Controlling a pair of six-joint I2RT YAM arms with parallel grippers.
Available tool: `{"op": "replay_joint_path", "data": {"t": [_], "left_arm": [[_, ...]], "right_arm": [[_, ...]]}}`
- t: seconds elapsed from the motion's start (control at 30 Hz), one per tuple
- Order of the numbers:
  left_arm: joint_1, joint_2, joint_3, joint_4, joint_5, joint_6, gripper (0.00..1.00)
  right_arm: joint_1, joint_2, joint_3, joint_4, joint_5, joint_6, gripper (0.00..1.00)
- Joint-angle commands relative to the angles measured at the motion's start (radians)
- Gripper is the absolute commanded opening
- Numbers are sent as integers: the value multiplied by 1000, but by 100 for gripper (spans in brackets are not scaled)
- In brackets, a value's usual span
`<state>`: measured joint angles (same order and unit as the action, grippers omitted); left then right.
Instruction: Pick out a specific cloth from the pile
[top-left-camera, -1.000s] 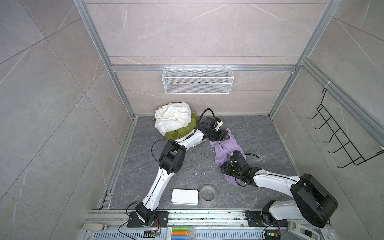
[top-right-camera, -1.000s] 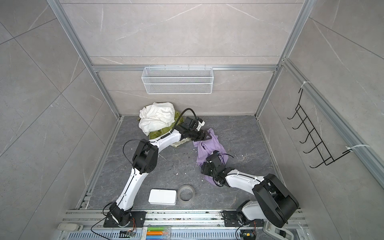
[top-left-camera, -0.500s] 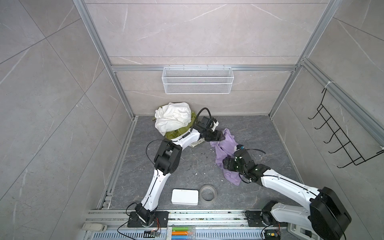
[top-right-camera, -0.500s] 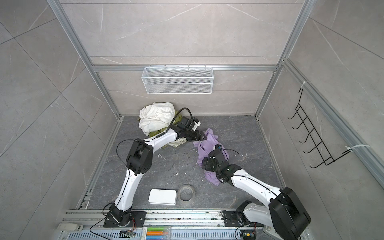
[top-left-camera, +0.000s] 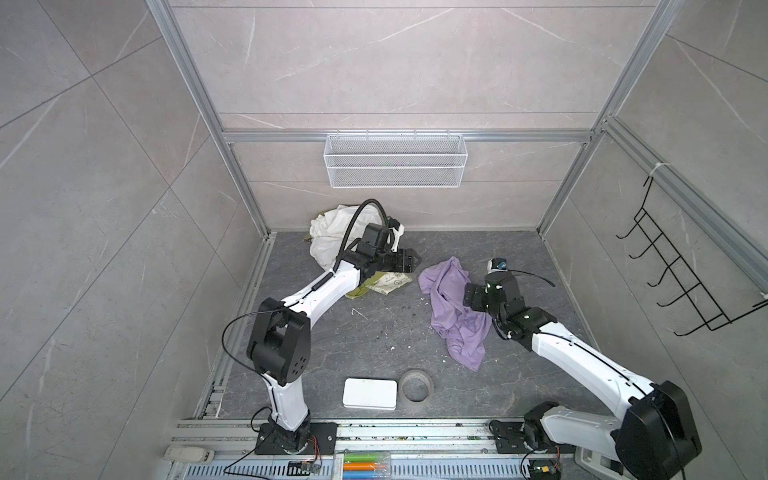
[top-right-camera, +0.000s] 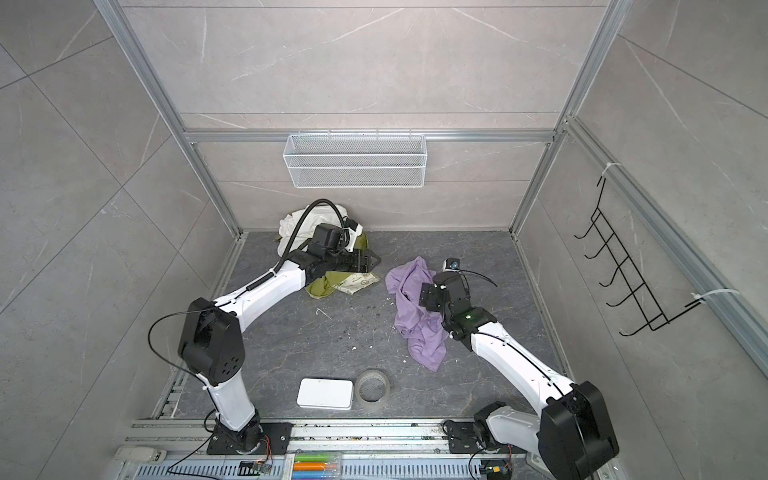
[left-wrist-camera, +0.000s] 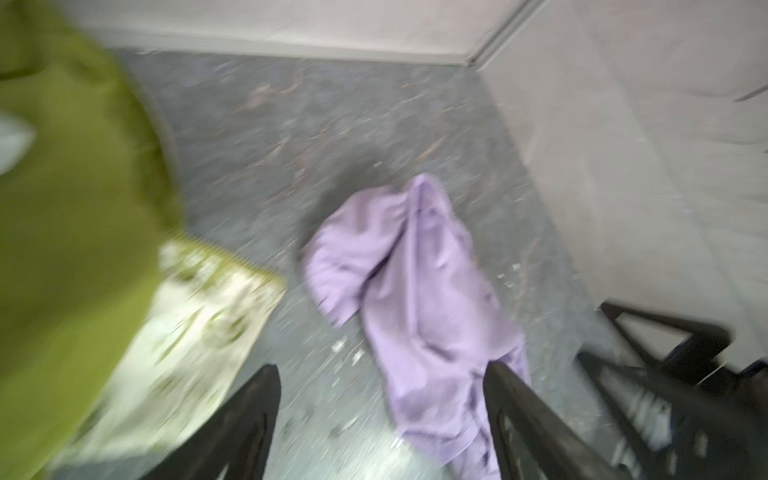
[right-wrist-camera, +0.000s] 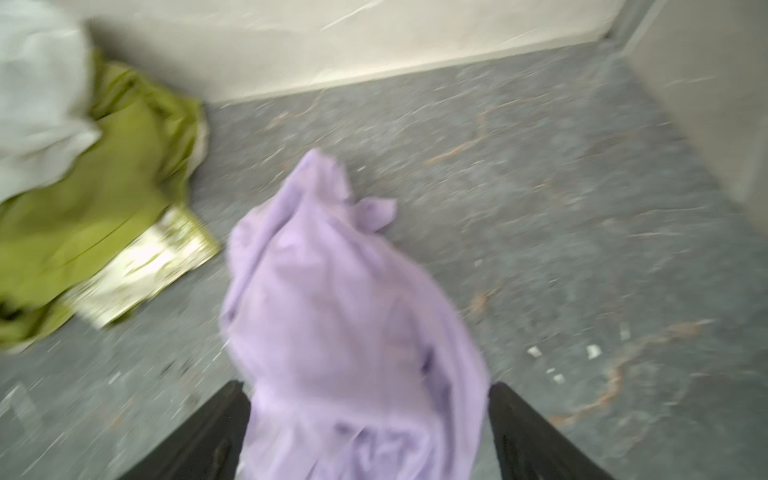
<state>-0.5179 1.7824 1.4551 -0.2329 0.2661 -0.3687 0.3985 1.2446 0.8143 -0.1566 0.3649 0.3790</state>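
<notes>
The cloth lies loose on the floor, below the right gripper's jaws, which have just let go and gape wide. The left gripper is open and empty too, with the cloth just ahead of its jaws. The pile sits behind them, apart, so the picking looks done.

The cloth is plain lavender, with no print. In the pile, the white cloth is plain, the olive-green cloth is a solid yellowish green, and the cream piece carries a dark olive print. The floor is dark grey stone with faint paler and rust-brown veins and white specks. The walls are pale beige-grey tile with thin white veining. The wire basket is white, the hook rack black, the flat box white, the tape roll a dull translucent grey. The left arm and right arm are white with black joints. The markers are green, orange and blue.
</notes>
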Motion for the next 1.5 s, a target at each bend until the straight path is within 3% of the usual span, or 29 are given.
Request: {"op": "replay_joint_path", "data": {"t": [0.0, 0.1, 0.2, 0.4, 0.47, 0.57, 0.7, 0.77, 0.97, 1.1, 1.23, 1.33, 1.47], "left_arm": [[34, -88, -56, 3, -202, 30, 79], [56, -163, -154, 11, -382, 78, 79], [91, -260, -303, 106, -487, 110, 78], [183, -355, -525, 231, -594, 197, 71], [223, -366, -607, 312, -624, 227, 69], [287, -354, -704, 439, -645, 267, 67], [376, -328, -696, 429, -581, 264, 66], [391, -324, -694, 424, -575, 312, 66], [481, -312, -756, 474, -504, 393, 66], [545, -258, -771, 549, -435, 338, 66], [547, -235, -798, 602, -388, 355, 65], [558, -250, -850, 679, -367, 353, 67], [561, -280, -905, 745, -363, 351, 67]], "right_arm": [[-37, 73, 35, 134, 131, -58, 94], [-63, 133, -11, 316, 204, -163, 99], [-87, 199, -39, 450, 252, -270, 100], [-219, 249, -109, 558, 229, -214, 100], [-258, 249, -94, 520, 196, -177, 100], [-268, 262, -125, 642, 184, -215, 100], [-266, 222, -180, 713, 93, -252, 100], [-259, 179, -198, 662, 51, -257, 99], [-166, 136, -237, 655, 143, -349, 98], [-140, 131, -256, 671, 158, -388, 99], [-141, 138, -304, 748, 189, -398, 100], [-177, 176, -300, 720, 149, -360, 100], [-208, 242, -370, 887, 114, -339, 99]]}}
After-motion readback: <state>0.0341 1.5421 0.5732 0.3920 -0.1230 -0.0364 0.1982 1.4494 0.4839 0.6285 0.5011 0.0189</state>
